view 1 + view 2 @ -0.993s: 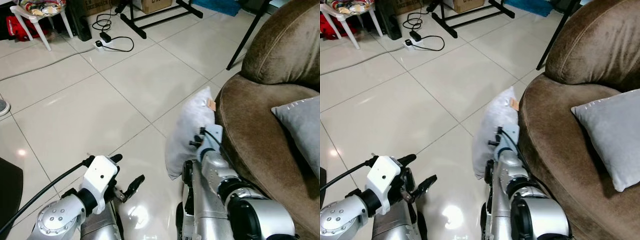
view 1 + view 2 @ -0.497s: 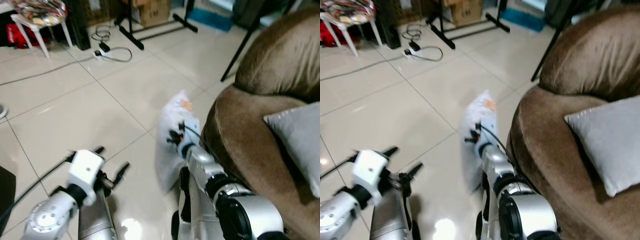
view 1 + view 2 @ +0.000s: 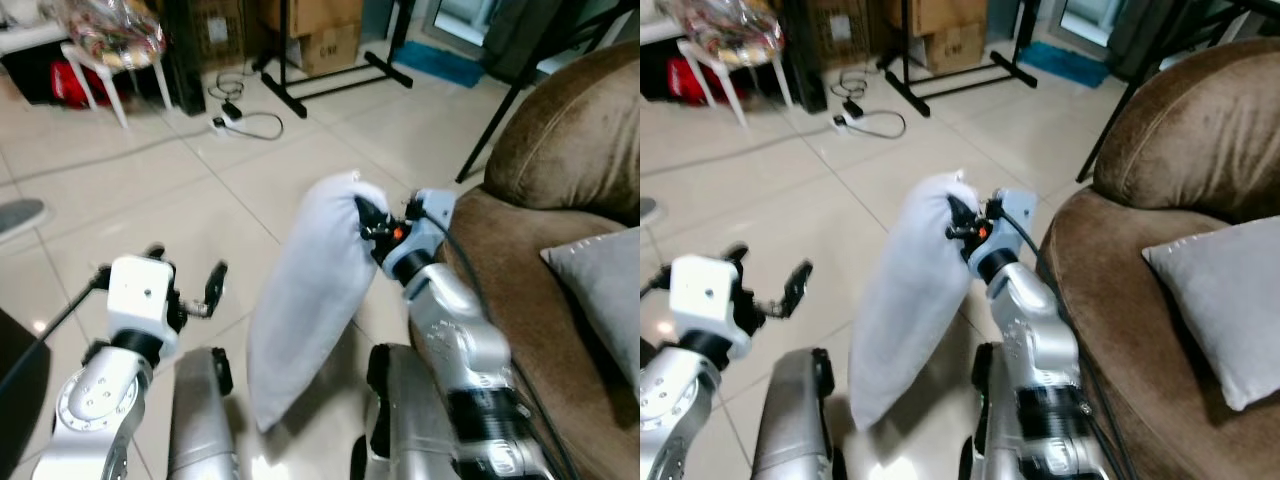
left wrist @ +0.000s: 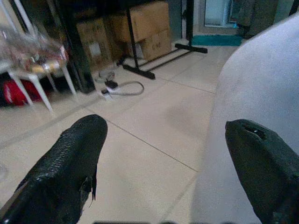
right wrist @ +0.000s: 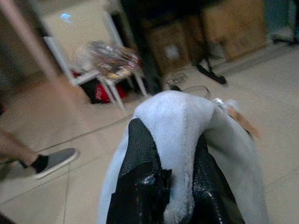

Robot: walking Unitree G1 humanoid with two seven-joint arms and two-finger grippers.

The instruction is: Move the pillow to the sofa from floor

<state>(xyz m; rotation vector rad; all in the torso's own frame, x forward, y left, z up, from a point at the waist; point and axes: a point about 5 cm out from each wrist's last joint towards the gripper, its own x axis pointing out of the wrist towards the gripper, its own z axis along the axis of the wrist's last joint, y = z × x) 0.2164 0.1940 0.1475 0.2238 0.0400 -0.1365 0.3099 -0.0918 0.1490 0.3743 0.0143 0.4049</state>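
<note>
A pale grey pillow (image 3: 305, 290) hangs in the air in front of me, above the tiled floor. My right gripper (image 3: 362, 220) is shut on its top corner, and in the right wrist view the two black fingers (image 5: 140, 163) pinch a fold of the pillow (image 5: 177, 126). The brown sofa (image 3: 520, 280) stands just to the right of the pillow. My left gripper (image 3: 185, 280) is open, held to the left of the pillow and apart from it; its fingers (image 4: 70, 158) frame the pillow's edge (image 4: 261, 93) in the left wrist view.
A second grey cushion (image 3: 605, 290) lies on the sofa seat. At the back are a black stand (image 3: 330, 75), a power strip with cable (image 3: 235, 115), cardboard boxes (image 3: 320, 30) and a white chair (image 3: 105, 50). A person's shoe (image 5: 51, 161) is on the floor to the left.
My right arm has lifted the pillow off the floor, so it now hangs higher and further left of the sofa. The camera has tilted up. My left arm has risen a little.
</note>
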